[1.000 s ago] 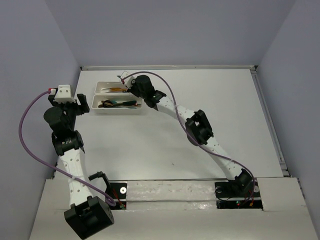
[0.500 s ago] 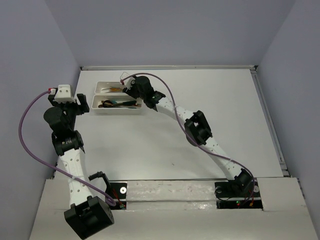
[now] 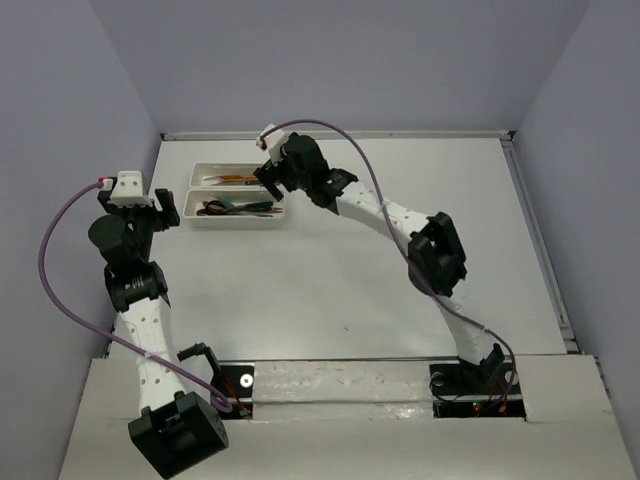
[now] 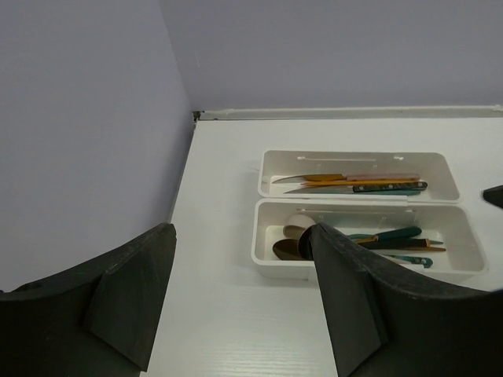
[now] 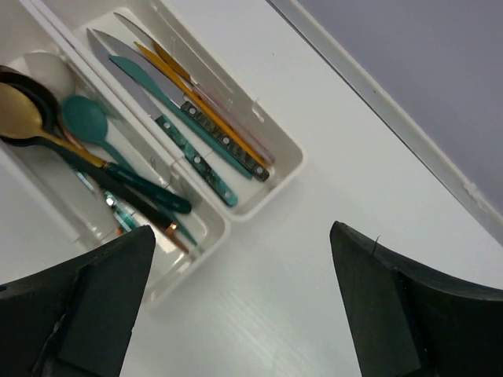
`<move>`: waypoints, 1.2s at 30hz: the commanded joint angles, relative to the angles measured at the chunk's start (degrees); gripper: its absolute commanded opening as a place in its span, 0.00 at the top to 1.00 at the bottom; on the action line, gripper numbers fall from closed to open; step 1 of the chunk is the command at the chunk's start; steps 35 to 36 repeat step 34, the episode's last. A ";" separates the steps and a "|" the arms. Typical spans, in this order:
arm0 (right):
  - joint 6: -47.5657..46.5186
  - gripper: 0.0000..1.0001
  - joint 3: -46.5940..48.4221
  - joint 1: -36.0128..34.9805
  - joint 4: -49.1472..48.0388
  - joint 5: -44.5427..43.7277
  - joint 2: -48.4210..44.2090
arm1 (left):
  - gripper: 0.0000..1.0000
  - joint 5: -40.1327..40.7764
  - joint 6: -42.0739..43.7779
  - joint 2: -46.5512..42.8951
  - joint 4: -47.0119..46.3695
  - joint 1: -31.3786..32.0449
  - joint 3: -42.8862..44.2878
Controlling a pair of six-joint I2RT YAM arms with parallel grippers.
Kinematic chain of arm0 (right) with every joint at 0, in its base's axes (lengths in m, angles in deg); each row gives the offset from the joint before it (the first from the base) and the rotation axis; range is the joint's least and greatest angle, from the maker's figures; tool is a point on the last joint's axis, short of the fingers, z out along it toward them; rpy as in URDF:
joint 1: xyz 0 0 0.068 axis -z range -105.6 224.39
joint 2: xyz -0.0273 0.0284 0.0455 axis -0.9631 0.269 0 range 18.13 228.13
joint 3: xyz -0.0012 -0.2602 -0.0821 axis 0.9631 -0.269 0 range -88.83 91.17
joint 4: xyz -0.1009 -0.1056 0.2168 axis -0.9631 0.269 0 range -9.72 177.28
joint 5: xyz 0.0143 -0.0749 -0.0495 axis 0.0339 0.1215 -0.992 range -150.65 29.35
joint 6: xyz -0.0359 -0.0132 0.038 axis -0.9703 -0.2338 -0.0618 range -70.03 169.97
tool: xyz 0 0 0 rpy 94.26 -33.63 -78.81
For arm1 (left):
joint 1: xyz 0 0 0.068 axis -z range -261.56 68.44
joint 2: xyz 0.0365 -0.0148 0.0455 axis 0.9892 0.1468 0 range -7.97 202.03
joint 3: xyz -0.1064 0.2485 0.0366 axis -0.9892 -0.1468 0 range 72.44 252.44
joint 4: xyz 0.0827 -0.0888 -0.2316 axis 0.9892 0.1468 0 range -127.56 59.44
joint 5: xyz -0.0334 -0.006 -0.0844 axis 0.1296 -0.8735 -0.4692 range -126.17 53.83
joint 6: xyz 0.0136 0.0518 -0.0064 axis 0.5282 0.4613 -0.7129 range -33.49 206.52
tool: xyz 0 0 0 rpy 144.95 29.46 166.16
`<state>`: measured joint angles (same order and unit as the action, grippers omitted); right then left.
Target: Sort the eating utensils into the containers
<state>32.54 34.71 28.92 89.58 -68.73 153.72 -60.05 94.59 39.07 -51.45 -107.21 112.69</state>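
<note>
Two white containers lie side by side at the table's back left. The far container (image 3: 212, 170) (image 4: 355, 159) (image 5: 289, 163) holds several knives (image 5: 189, 118) in silver, teal, orange and pink. The near container (image 3: 236, 222) (image 4: 361, 270) (image 5: 214, 229) holds several spoons (image 5: 82, 137) in gold, teal, black and beige. My right gripper (image 3: 275, 188) (image 5: 244, 232) hovers open and empty above the containers' right ends. My left gripper (image 3: 168, 208) (image 4: 240, 236) is open and empty just left of the containers, facing them.
Lilac walls close in the table at the back and on the left (image 4: 86, 133). A raised rail (image 5: 409, 133) runs along the back edge just behind the containers. A bare white tabletop (image 3: 400, 300) stretches to the right and front.
My right gripper has gone from shut to wide open over the containers' right ends, and its arm has risen and swung right. The left arm has stayed still.
</note>
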 commanded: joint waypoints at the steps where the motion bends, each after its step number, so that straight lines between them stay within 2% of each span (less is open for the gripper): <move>1: 14.86 0.00 -10.75 1.26 6.23 -0.72 -19.02 | 0.19 -1.87 0.62 -1.34 -2.63 -0.45 -0.70; 2: 17.75 0.00 -19.05 2.83 6.78 -0.02 -24.70 | 0.18 -2.31 1.06 -1.43 -2.72 -0.45 -0.87; 4: 21.28 0.00 -28.31 5.21 7.05 1.13 -30.53 | 0.18 -3.28 1.59 -1.78 -2.55 -0.37 -0.96; 5: 24.69 0.00 -36.97 6.70 7.13 1.13 -35.95 | 0.18 -3.54 2.29 -1.96 -2.37 -0.45 -0.96; 6: 26.64 0.00 -41.24 11.06 7.22 1.83 -38.71 | 0.18 -3.63 2.56 -2.13 -2.20 -0.45 -0.88; 7: 31.18 0.00 -49.46 13.72 7.05 4.36 -41.43 | 0.18 -3.72 2.99 -2.40 -1.76 -0.45 -0.70; 8: 31.23 0.00 -49.54 16.70 6.79 5.43 -44.16 | 0.17 -3.72 3.35 -2.49 -1.32 -0.45 -0.61; 9: 35.84 0.00 -57.37 19.87 6.26 6.74 -46.88 | 0.17 -3.89 3.78 -2.57 -0.97 -0.45 -0.35; 10: 37.89 0.00 -61.37 25.55 4.43 7.37 -52.56 | 0.17 -4.16 4.49 -2.57 -0.27 -0.45 -0.17; 12: 41.84 0.00 -72.58 31.46 1.88 5.10 -61.96 | 0.16 -5.29 5.80 -2.66 0.61 -0.37 0.09; 15: 44.67 0.00 -83.94 34.39 -3.14 -1.05 -71.22 | 0.16 -6.27 7.56 -2.84 3.77 -0.45 0.62; 17: 45.03 0.00 -87.49 35.01 -5.34 -5.77 -79.05 | 0.16 -6.01 9.93 -3.27 5.79 -0.45 0.18; 20: 47.12 0.00 -92.69 35.01 -6.49 -14.55 -86.43 | 0.14 -3.55 13.61 -4.59 8.34 -0.45 -1.40; 23: 50.11 0.00 -96.02 35.01 -6.57 -19.51 -90.92 | 0.12 0.23 17.04 -4.77 10.98 -0.45 -3.15; 29: 51.00 0.00 -97.79 35.01 -5.43 -19.18 -93.66 | 0.11 6.82 20.14 -3.89 10.73 -0.45 -8.51; 36: 52.94 0.00 -97.80 35.01 -5.43 -16.45 -94.19 | 0.10 6.48 18.82 -4.77 10.20 -0.45 -10.54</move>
